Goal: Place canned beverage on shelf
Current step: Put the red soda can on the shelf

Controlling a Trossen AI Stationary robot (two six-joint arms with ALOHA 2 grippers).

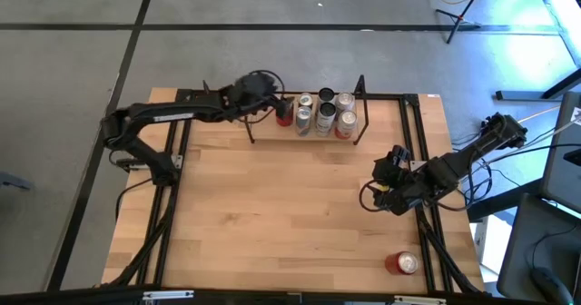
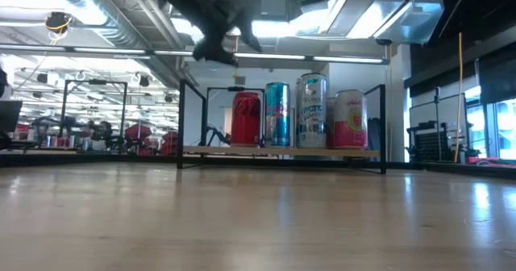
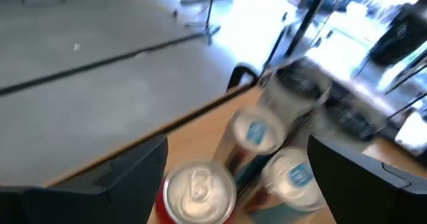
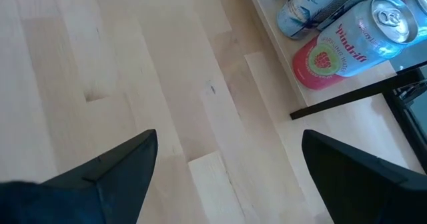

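The shelf [image 2: 282, 151], a light-wood plank with a black wire frame at each end, stands at the table's far edge. Several cans stand upright on it. At its left end is a red can [image 2: 246, 118], also in the high view [image 1: 284, 113] and the left wrist view [image 3: 198, 191]. My left gripper [image 2: 222, 53] is open just above this can and apart from it; its fingers [image 3: 143, 167] stand wide on either side. Another red can [image 1: 402, 263] stands on the table at the near right. My right gripper [image 1: 388, 171] is open and empty over the table's right side.
On the shelf, right of the red can, stand a blue can [image 2: 276, 114], a tall white can [image 2: 311, 110] and a pink can [image 2: 350, 119], the pink one also in the right wrist view [image 4: 333, 57]. The bare wooden tabletop [image 1: 272, 214] spreads in front of the shelf.
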